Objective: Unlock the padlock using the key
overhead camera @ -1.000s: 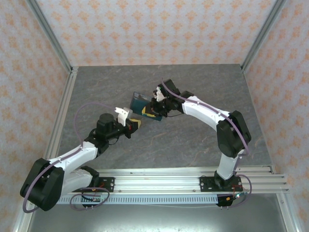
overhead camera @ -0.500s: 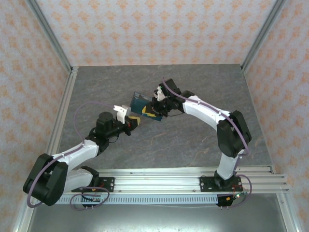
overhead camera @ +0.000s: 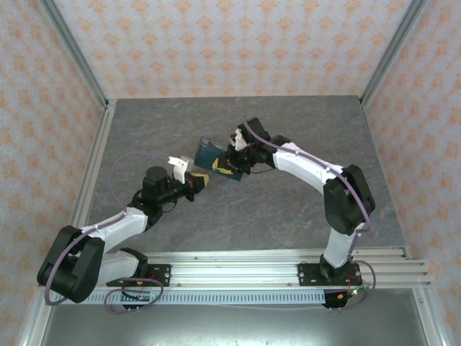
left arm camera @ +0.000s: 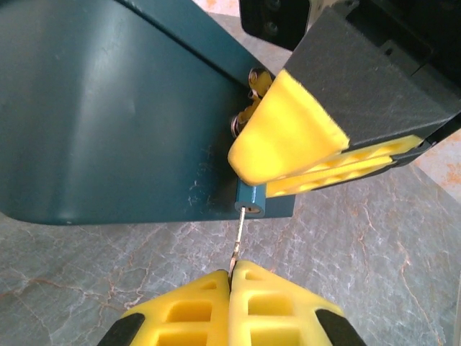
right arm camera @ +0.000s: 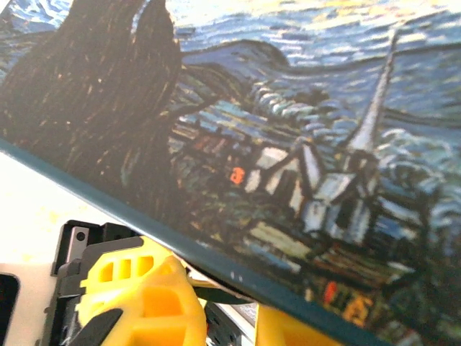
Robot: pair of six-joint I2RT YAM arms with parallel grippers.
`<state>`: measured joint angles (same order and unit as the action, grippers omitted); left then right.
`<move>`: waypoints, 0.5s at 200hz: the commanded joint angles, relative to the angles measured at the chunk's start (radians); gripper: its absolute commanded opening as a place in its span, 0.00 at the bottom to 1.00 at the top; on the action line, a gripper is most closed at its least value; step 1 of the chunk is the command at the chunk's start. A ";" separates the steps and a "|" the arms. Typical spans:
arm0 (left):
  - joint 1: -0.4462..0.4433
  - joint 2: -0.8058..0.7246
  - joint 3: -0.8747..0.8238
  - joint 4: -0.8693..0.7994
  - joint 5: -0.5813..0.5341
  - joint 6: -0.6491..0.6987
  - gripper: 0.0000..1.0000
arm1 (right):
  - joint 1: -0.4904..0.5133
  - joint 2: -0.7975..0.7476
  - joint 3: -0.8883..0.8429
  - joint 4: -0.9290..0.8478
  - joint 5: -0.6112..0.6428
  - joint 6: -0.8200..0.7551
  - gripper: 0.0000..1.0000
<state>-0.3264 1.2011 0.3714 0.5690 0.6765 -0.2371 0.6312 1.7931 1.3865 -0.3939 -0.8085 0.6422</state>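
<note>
In line: left tool (left arm camera: 230, 277), key (left arm camera: 238, 241), padlock (left arm camera: 251, 197); box (left arm camera: 108, 108) behind.

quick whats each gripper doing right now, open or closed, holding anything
Left gripper: jaws closed on the key, its tip at the padlock.
Right gripper: jaws closed, apparently pinching the padlock.

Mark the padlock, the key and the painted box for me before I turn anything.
padlock (left arm camera: 251, 199), left wrist view, on its small teal body.
key (left arm camera: 237, 238), left wrist view, midway along its thin metal shaft.
painted box (right arm camera: 302, 94), right wrist view, on its painted face.
</note>
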 commanded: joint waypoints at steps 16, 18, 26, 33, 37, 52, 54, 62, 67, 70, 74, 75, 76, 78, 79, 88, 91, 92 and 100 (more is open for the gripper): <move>0.003 0.030 0.001 0.061 0.053 -0.011 0.00 | -0.001 -0.020 -0.003 0.082 -0.020 0.005 0.00; 0.004 0.030 0.003 0.060 0.055 -0.011 0.00 | -0.001 -0.020 -0.004 0.084 -0.020 0.005 0.00; 0.004 0.031 0.004 0.059 0.057 -0.013 0.00 | -0.001 -0.020 -0.004 0.085 -0.020 0.007 0.00; 0.004 0.030 0.004 0.059 0.057 -0.013 0.00 | -0.001 -0.020 -0.006 0.087 -0.020 0.007 0.00; 0.004 0.030 0.004 0.060 0.057 -0.014 0.00 | -0.001 -0.020 -0.006 0.087 -0.020 0.007 0.00; 0.004 0.027 0.004 0.064 0.054 -0.016 0.00 | -0.001 -0.020 -0.008 0.087 -0.021 0.006 0.00; 0.004 0.026 0.004 0.064 0.054 -0.016 0.00 | -0.001 -0.020 -0.009 0.087 -0.022 0.005 0.00; 0.005 0.024 0.004 0.062 0.051 -0.018 0.00 | -0.001 -0.019 -0.010 0.087 -0.021 0.005 0.00; 0.004 0.023 0.004 0.062 0.050 -0.018 0.00 | -0.001 -0.021 -0.011 0.087 -0.022 0.004 0.00; 0.004 0.022 0.006 0.062 0.049 -0.018 0.00 | -0.001 -0.021 -0.012 0.087 -0.022 0.004 0.00; 0.004 0.020 0.006 0.062 0.048 -0.018 0.00 | -0.001 -0.021 -0.013 0.087 -0.022 0.004 0.00; 0.004 0.020 0.006 0.062 0.047 -0.018 0.00 | -0.001 -0.021 -0.012 0.087 -0.022 0.004 0.00; 0.004 0.021 0.006 0.062 0.046 -0.019 0.00 | -0.001 -0.021 -0.014 0.087 -0.022 0.004 0.00; 0.004 0.021 0.006 0.062 0.046 -0.019 0.00 | -0.001 -0.021 -0.014 0.087 -0.022 0.004 0.00; 0.004 0.021 0.006 0.063 0.046 -0.019 0.00 | -0.001 -0.021 -0.015 0.086 -0.022 0.004 0.00; 0.004 0.019 0.006 0.066 0.043 -0.021 0.00 | -0.001 -0.021 -0.018 0.087 -0.023 0.005 0.00; 0.003 0.017 0.006 0.064 0.042 -0.021 0.00 | -0.001 -0.021 -0.018 0.087 -0.023 0.004 0.00; 0.003 0.018 0.006 0.064 0.041 -0.021 0.00 | -0.001 -0.021 -0.017 0.087 -0.024 0.004 0.00; 0.004 0.015 0.006 0.064 0.036 -0.023 0.00 | -0.001 -0.021 -0.019 0.089 -0.026 0.004 0.00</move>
<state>-0.3264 1.2331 0.3714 0.5934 0.7067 -0.2462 0.6319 1.7931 1.3750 -0.3706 -0.8097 0.6510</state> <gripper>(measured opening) 0.048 0.160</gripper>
